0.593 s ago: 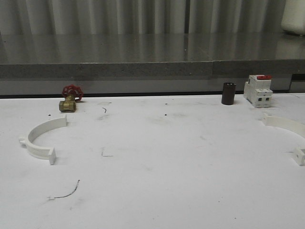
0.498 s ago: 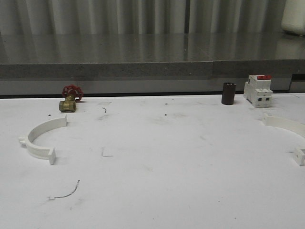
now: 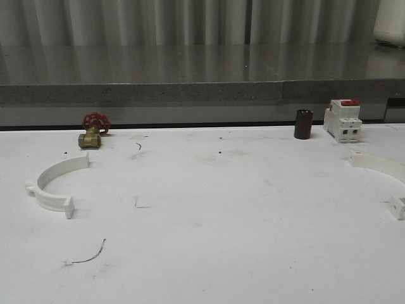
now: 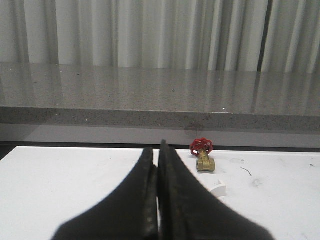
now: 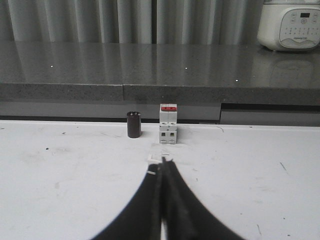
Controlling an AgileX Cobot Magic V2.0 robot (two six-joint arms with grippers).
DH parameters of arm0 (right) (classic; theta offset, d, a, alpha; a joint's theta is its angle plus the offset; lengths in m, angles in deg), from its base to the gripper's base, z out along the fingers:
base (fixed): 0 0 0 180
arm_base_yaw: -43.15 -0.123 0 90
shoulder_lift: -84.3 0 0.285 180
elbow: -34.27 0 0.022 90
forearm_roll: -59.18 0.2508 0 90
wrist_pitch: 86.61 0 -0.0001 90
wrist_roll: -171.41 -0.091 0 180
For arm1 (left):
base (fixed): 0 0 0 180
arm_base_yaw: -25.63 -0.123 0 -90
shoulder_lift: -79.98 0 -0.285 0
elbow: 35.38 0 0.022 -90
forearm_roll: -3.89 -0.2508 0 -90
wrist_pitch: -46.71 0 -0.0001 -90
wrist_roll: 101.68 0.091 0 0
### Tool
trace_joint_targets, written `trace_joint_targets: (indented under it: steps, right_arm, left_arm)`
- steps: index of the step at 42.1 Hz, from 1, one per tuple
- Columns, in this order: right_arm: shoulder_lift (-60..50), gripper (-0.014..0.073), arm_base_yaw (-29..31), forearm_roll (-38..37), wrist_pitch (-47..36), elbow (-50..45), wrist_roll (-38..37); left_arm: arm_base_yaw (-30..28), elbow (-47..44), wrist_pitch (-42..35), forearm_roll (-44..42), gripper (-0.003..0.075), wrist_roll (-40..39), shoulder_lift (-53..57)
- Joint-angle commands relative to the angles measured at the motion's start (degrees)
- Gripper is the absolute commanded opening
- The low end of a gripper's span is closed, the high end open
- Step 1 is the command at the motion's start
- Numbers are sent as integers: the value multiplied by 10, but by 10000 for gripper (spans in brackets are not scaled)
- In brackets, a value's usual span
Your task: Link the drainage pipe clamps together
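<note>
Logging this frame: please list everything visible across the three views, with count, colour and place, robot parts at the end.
white plastic half-ring pipe clamps: 2, white; one at the table's left, one at its right edge, far apart, not joined.
brass valve with red handwheel: 1, brass and red; back left of the table, beyond the left clamp.
dark cylindrical cap: 1, dark brown-black; back right, upright.
white boxy breaker with red top: 1, white and red; back right, just right of the cap.
white table: 1, white, scuffed; carries all of the above.
grey stone counter: 1, grey; behind the table.
white appliance: 1, off-white; on the counter, far right.
left gripper: 1, black; shut, empty.
right gripper: 1, black; shut, empty.
</note>
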Motion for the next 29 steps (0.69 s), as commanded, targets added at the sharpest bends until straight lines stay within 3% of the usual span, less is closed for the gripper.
trace_joint_targets:
  steps: [1, 12, 18, 29]
  right_arm:
    - [-8, -116, 2, 0, -49, 2, 2]
    - [-8, -116, 2, 8, -83, 12, 2]
    - [-6, -116, 2, 13, -13, 87, 2]
    - [92, -116, 2, 13, 138, 283, 2]
  left_arm:
    - [3, -14, -44, 2, -20, -5, 6]
    - [3, -8, -79, 2, -20, -5, 6]
    - [3, 56, -77, 2, -20, -5, 4]
    - [3, 279, 73, -44, -20, -5, -100]
